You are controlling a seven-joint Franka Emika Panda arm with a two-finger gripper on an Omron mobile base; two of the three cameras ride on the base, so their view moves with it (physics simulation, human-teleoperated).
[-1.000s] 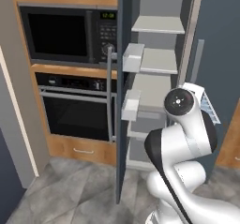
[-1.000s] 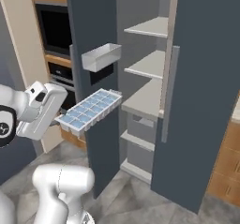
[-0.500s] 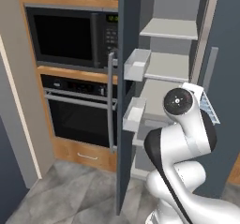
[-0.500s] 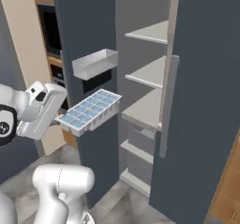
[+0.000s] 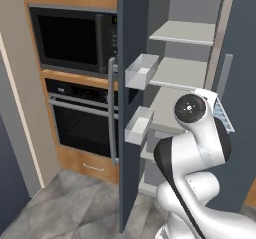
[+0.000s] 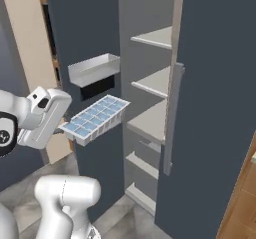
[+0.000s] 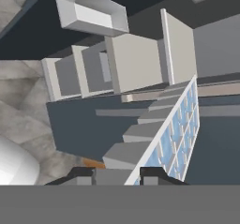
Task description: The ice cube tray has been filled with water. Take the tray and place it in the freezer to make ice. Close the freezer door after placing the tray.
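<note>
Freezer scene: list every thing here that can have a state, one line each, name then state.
ice cube tray: held in the air in front of the shelves, roughly level, not yet on a shelf.
water: filling the tray's cells.
gripper: shut on the tray's near end.
freezer door: swung wide open.
freezer: open, grey shelves exposed.
microwave: door shut.
oven: door shut.
</note>
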